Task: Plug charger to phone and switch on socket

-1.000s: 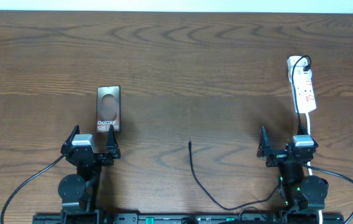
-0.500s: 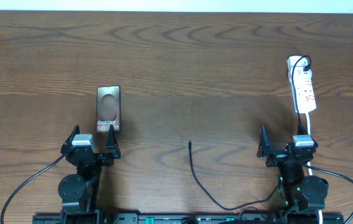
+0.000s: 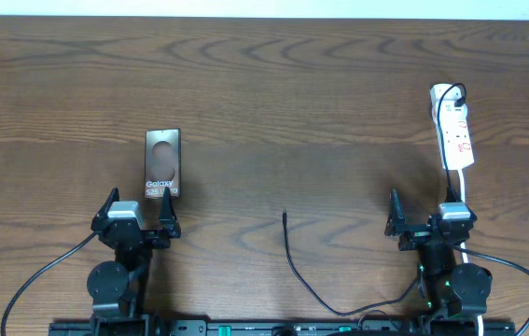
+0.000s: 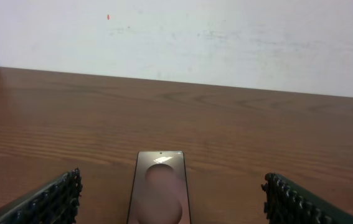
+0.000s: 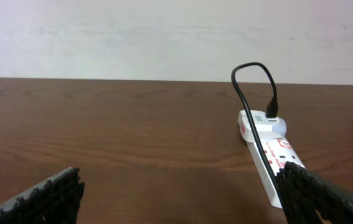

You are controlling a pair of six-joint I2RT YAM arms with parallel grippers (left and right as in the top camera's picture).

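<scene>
Fingers L [image 4: 55, 200] wide, phone [image 4: 160, 186] ahead; fingers R [image 5: 48, 198] wide, socket [image 5: 286, 152] ahead.

There is one dark rectangular phone [image 3: 162, 164], one long thin black charger cable [image 3: 285, 235] and one narrow white plastic power strip [image 3: 454, 135].

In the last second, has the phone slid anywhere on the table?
No. In the overhead view the phone lies at the same spot against the wood grain of the table, and its gap from the socket is unchanged.
</scene>
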